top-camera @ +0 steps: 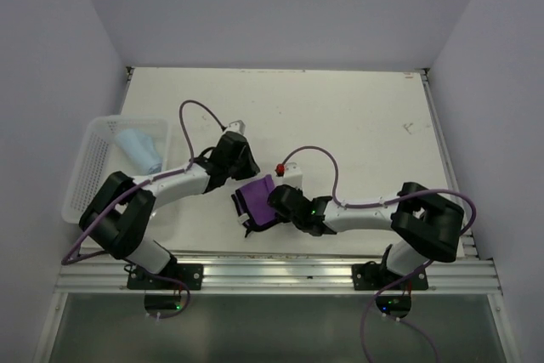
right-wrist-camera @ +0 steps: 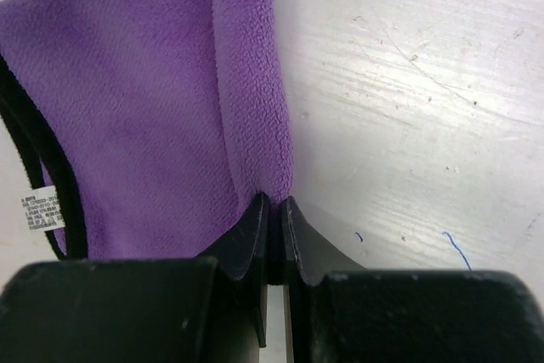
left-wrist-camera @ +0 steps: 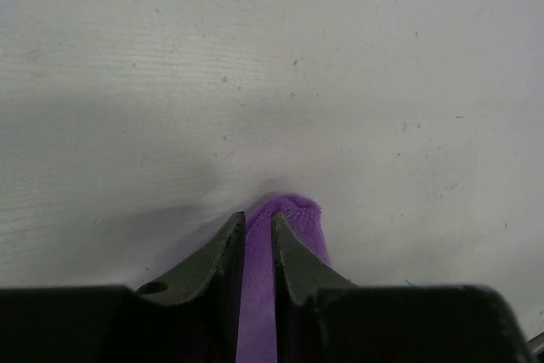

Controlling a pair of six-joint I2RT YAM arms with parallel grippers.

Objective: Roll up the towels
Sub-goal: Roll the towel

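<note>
Currently held: purple-faced towel (right-wrist-camera: 144, 108), apparently for rolling.
Left jaws: slightly open and empty, just above the purple towel.
Right jaws: pinching its edge.

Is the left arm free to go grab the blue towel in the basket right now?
Probably not yet: its fingers are empty, but poised just over the purple towel. The light blue towel lies uncovered in the open white basket beside that arm.

- White desk (top-camera: 357, 125), scuffed and faintly scratched, with small dark specks.
- Pale lavender walls (top-camera: 280, 6) close it in on three sides.
- Aluminium rail (top-camera: 280, 271) runs along its near edge.
</note>
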